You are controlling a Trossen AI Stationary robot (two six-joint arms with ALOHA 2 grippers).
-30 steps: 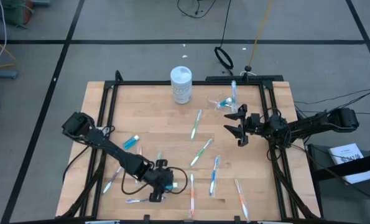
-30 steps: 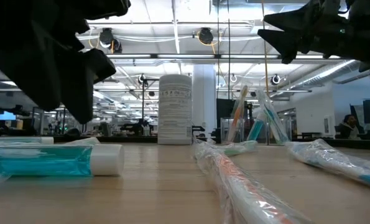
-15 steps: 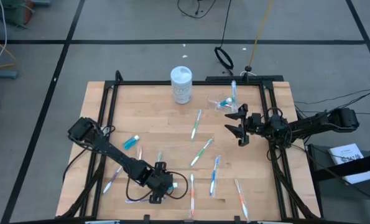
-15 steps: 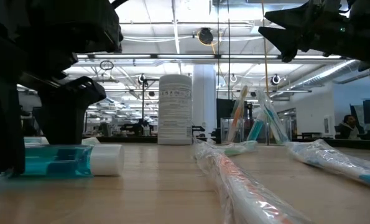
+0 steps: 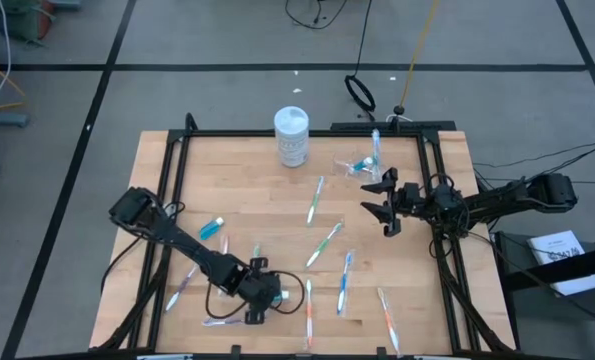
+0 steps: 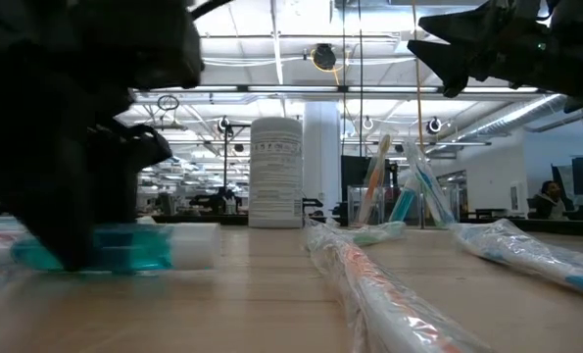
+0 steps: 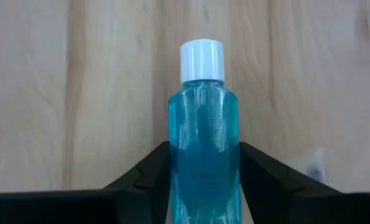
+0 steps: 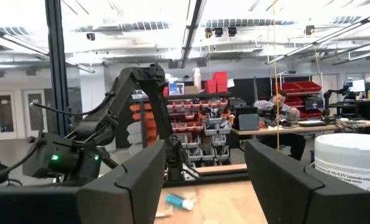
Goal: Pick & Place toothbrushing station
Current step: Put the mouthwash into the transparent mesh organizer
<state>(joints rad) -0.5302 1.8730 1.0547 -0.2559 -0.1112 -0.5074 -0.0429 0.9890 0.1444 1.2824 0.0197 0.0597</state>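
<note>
From my remote station, lighting was bright and even, from ceiling strip lights (image 6: 271, 67). They glared white in the low view; the nearest wrapped toothbrush (image 6: 389, 299) was out of focus.

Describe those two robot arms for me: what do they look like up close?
Both are dark, slim and jointed. Each ends in an end effector with two black, wedge-shaped fingers: the left end effector and the right end effector. Black cables trail from both arms, and a small green light glows on the left arm.
</note>
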